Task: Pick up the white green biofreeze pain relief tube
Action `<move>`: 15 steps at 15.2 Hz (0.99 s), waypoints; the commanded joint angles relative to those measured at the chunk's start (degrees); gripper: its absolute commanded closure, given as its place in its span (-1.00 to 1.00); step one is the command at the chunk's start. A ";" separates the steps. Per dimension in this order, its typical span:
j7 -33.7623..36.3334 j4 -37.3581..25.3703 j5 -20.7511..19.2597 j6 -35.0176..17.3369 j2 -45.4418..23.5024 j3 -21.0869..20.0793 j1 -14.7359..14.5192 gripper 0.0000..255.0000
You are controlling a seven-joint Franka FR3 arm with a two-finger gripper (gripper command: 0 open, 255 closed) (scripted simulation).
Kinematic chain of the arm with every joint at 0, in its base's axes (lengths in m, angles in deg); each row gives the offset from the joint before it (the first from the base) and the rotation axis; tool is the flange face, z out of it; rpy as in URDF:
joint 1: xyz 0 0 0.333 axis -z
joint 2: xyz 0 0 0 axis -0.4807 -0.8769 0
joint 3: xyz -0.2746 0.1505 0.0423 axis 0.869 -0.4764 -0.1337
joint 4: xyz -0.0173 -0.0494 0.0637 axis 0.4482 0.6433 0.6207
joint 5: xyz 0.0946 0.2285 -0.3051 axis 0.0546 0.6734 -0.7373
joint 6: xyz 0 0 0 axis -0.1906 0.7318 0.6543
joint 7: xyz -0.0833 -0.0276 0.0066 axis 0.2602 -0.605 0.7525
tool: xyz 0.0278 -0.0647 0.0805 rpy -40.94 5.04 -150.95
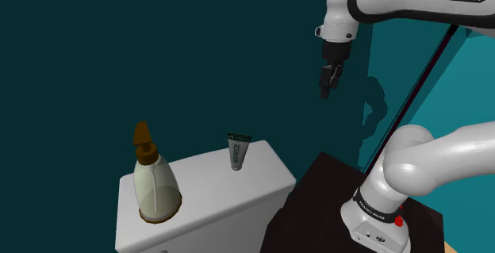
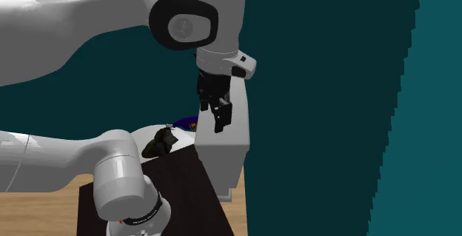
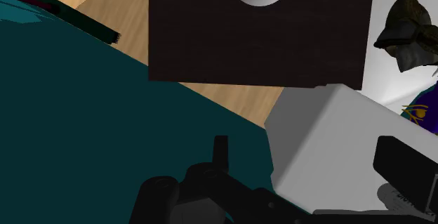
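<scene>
Approach. The all-black two-finger claw (image 1: 326, 85) hangs well above and apart from the small white-and-green tube (image 1: 237, 150), upright on the white box-shaped bench (image 1: 262, 182). I cannot tell the claw's opening. I would descend straight over the tube, avoiding the pale brown-capped bottle (image 1: 155, 184).

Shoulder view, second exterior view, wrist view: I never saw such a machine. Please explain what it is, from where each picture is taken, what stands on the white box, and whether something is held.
It is one white robot arm with a black gripper at its end, on a dark stand. The shoulder view looks down from beside the stand; the second exterior view is from another side; the wrist view is from a camera on the hand. On the white box stand a pale bottle with a brown pump and a white and green tube, upright. The gripper hangs in the air, apart from the tube, holding nothing.
</scene>
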 commanded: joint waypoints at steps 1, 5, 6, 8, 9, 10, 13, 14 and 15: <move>0.00 0.00 0.00 0.00 0.00 0.00 0.00 -1.00; 3.85 0.78 3.67 -4.80 -3.41 -3.70 -1.87 -1.00; 4.77 0.81 4.51 -6.03 -4.42 -4.61 -2.33 -1.00; 6.58 0.68 6.09 -8.50 -6.62 -6.44 -3.23 -1.00; 7.46 0.51 6.82 -9.73 -7.80 -7.36 -3.66 -1.00; 8.34 0.27 7.51 -10.97 -9.04 -8.26 -4.08 -1.00; 10.91 -0.84 9.31 -14.61 -13.05 -10.95 -5.25 -1.00; 11.77 -1.34 9.80 -15.80 -14.48 -11.83 -5.61 -1.00; 12.62 -1.92 10.24 -16.98 -15.96 -12.71 -5.96 -1.00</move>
